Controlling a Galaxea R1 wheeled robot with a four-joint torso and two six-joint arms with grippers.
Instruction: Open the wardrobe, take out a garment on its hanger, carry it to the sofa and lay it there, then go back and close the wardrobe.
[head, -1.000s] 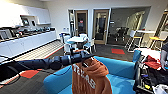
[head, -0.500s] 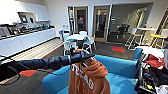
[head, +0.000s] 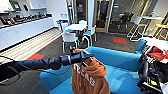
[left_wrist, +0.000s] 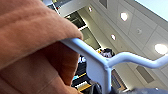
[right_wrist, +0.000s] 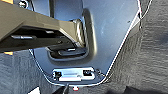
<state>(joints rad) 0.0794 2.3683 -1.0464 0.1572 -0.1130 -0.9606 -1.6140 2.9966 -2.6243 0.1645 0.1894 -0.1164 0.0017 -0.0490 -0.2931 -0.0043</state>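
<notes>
The head view shows the left gripper (head: 88, 56) clamped on the hanger, the orange garment (head: 88, 75) with white lettering dangling over the blue sofa (head: 120, 60). The left wrist view shows the white hanger (left_wrist: 100, 65) close beside orange cloth.

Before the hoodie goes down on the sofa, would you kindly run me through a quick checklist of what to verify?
1. Hoodie hanging from the left pincer: ok, it dangles below the outstretched arm.
2. Hanger fitted in the hoodie: ok, the left wrist view shows the white bar running under the orange cloth.
3. Pincer's grip on the hanger: ok, the pincer is closed on it and the hoodie stays hanging.
4. Hoodie above the sofa: ok, the blue seat lies under and behind it in the head view.
5. Landing spot: ok, the seat right of the hoodie looks bare; a pile of clothes sits at the far right end.
6. Right pincer free: ok, it is open and empty.
</notes>
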